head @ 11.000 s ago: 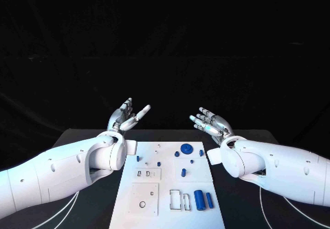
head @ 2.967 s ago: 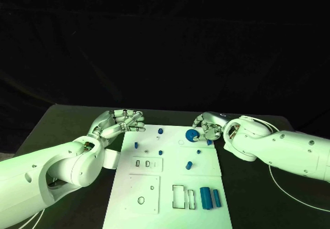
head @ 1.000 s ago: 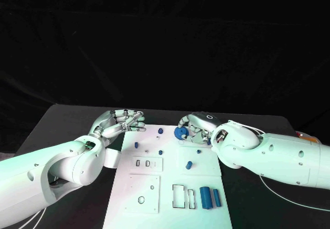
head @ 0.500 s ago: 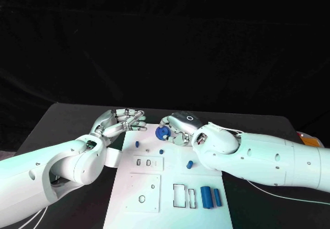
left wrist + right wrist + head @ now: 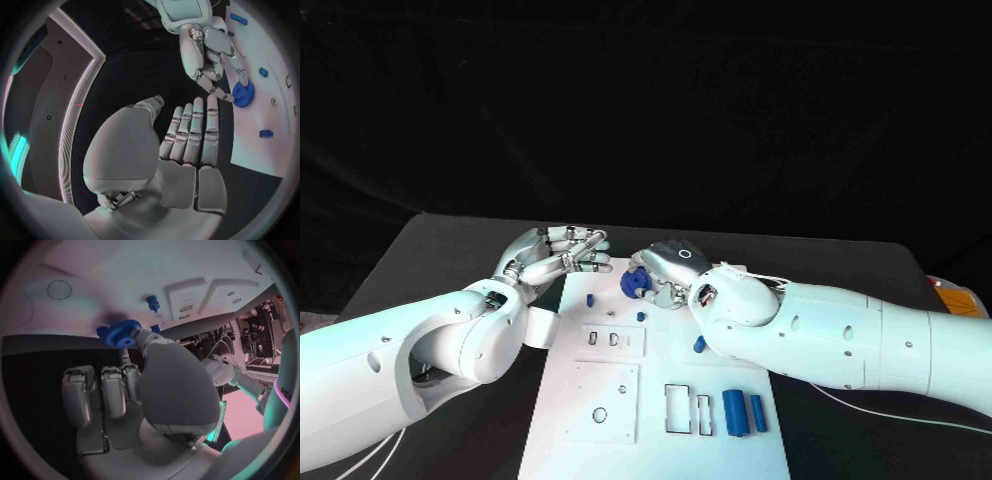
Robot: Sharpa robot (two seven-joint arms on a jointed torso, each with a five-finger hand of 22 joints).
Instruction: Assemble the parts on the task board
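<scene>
Near edge of the task board [image 5: 653, 440]: blue cylinders [image 5: 743, 411] unmoved at 5 o'clock; farther, right hand [image 5: 664, 272] pinching the toothed blue gear [image 5: 636, 282] has carried it from the board's 1 o'clock corner toward 11 o'clock, presumably for seating; left hand [image 5: 560, 256], fingers nearly straight, holds nothing.

A white task board [image 5: 610, 400] is seen at lower centre on a black table [image 5: 430, 260]. A blue toothed gear [image 5: 636, 282] is held at mid-frame by the silver right hand [image 5: 668, 268]; the left hand [image 5: 560, 255] is silver too. Blue cylinders [image 5: 741, 411] lie lower right, and small blue pegs [image 5: 589, 298] stand on the white surface. Black-outlined slots [image 5: 678, 413] are marked there.
</scene>
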